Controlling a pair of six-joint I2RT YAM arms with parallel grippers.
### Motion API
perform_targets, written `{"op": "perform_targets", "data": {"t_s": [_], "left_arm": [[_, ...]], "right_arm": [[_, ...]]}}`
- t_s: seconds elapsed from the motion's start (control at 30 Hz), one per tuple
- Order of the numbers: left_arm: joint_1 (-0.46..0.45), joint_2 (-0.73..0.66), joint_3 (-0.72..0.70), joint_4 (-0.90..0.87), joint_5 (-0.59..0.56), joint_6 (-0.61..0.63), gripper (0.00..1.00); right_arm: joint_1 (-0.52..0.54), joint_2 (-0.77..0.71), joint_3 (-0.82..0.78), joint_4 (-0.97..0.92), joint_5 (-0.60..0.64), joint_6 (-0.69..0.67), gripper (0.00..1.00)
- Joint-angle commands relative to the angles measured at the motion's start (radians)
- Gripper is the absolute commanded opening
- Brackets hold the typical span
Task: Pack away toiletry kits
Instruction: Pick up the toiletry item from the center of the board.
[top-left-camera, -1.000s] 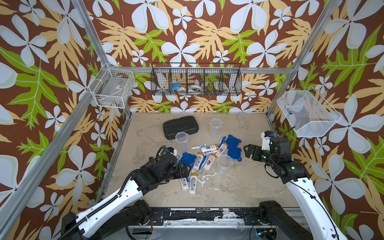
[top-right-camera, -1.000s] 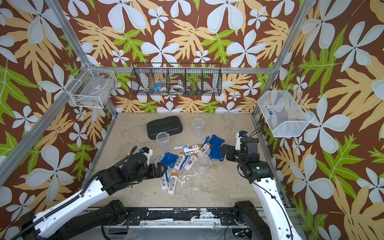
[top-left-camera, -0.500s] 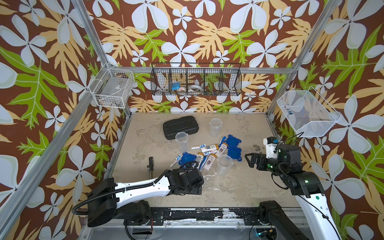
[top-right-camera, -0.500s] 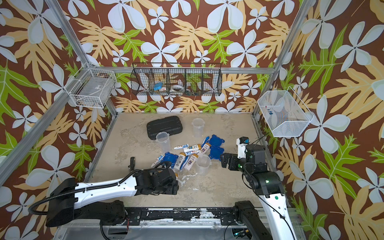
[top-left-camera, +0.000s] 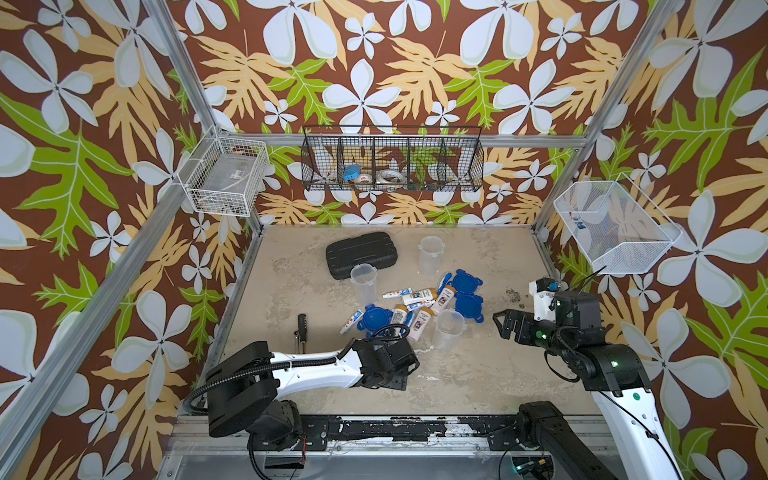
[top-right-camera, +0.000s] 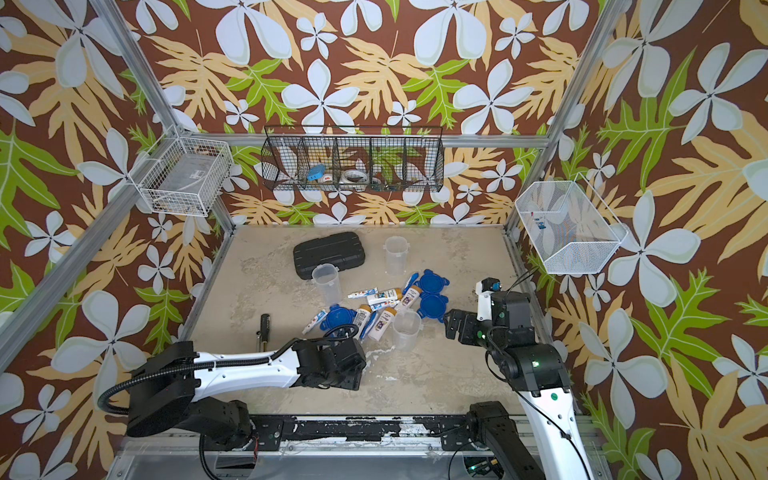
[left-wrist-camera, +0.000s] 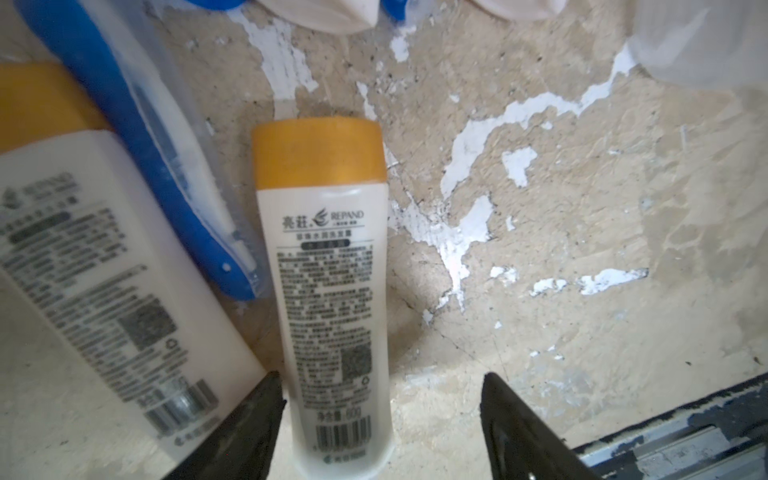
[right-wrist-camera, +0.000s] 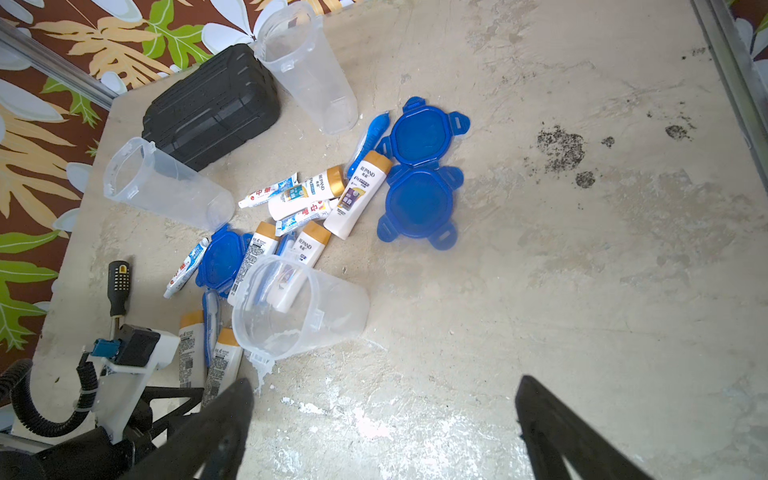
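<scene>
Bottles (top-left-camera: 422, 324), toothpaste tubes (top-left-camera: 397, 294), blue lids (top-left-camera: 468, 307) and three lidless tumblers (top-left-camera: 363, 282) lie clustered mid-desk (top-left-camera: 478, 374) in both top views. The left arm (top-left-camera: 316, 368) reaches low toward the front edge, its fingers hidden; the right gripper (top-left-camera: 505, 324) hovers near the right edge.

Left wrist view: the left gripper (left-wrist-camera: 382, 376) stands spread, straddling the base of an orange-capped bottle (left-wrist-camera: 328, 270), one finger (left-wrist-camera: 257, 415) just beside it, the other well apart, nothing clamped.

Right wrist view: fingers (right-wrist-camera: 216, 428) spread wide over bare desk, empty, the nearest tumbler (right-wrist-camera: 299, 307) standing ahead.
</scene>
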Motion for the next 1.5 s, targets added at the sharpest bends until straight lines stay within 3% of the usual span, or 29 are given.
{"op": "perform_targets", "data": {"t_s": [0.0,0.43,0.6,0.77,1.03,1.33,1.47], "left_arm": [[0.000,0.002,-0.012,-0.022,-0.023,0.008,0.75],[0.000,0.062,-0.037,-0.009,-0.022,0.021,0.64],[-0.001,0.052,-0.058,-0.002,-0.012,0.018,0.53],[0.000,0.033,-0.072,0.004,-0.010,0.017,0.35],[-0.001,-0.006,-0.082,0.012,-0.015,0.030,0.18],[-0.001,-0.274,-0.078,0.115,-0.064,0.172,0.09],[-0.003,-0.385,-0.078,0.173,-0.057,0.268,0.09]], "right_arm": [[0.000,0.000,-0.008,0.003,0.003,0.009,0.98],[0.000,0.014,0.012,-0.012,-0.017,-0.019,0.95],[0.000,0.030,0.045,-0.045,-0.059,-0.052,0.95],[0.001,0.052,0.076,-0.075,-0.119,-0.077,0.95],[0.001,0.071,0.104,-0.107,-0.218,-0.106,0.96],[0.000,0.068,0.115,-0.087,-0.513,-0.161,0.96],[0.020,0.080,0.077,0.002,-0.693,-0.093,0.95]]}}
